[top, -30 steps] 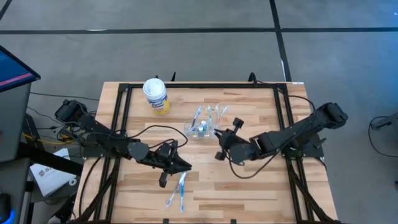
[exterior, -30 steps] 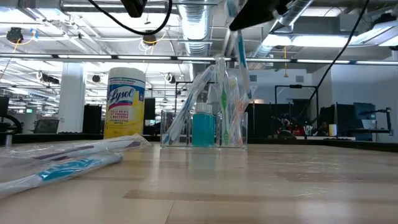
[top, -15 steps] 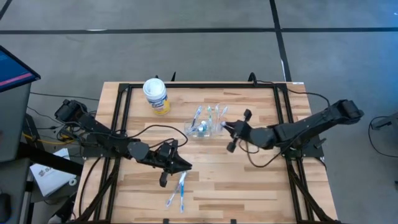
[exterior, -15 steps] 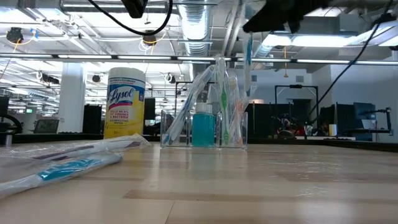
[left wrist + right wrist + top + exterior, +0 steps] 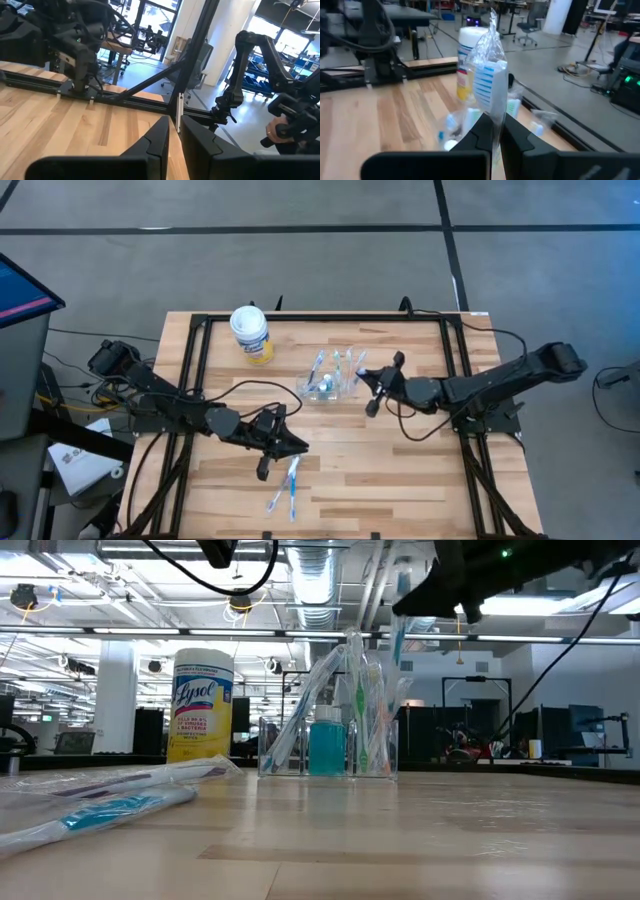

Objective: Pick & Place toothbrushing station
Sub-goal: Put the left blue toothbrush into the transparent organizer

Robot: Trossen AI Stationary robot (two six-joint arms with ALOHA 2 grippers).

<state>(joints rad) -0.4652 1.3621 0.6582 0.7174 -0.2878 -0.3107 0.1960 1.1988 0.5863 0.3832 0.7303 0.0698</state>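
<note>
A small clear plastic cup (image 5: 322, 387) stands upright on the table's middle. It holds several wrapped toothbrushes and a teal tube (image 5: 326, 747). My right gripper (image 5: 366, 383) is just right of the cup and above it, shut on a clear-wrapped toothbrush with a blue head (image 5: 490, 86). Two more wrapped toothbrushes (image 5: 285, 485) lie flat near the front edge. My left gripper (image 5: 290, 445) is slightly open and empty, just beyond them. My right gripper pinches the wrapped toothbrush between its two fingers, on the handle just below the blue head (image 5: 492, 116). The wrapper's end sticks out past the fingertips. In the low view the brush (image 5: 399, 625) stands upright below the gripper, clear of the table, over the cup's right side.
A white tub with a yellow label (image 5: 251, 333) stands at the far left, behind the cup. A black frame (image 5: 320, 319) runs along the table's far and side edges. Bare wood lies at the front right.
My right gripper has carried the wrapped toothbrush from the table's middle toward the far edge, up to the cup's right side, and has turned at the wrist. The brush stays upright and clear of the table.
</note>
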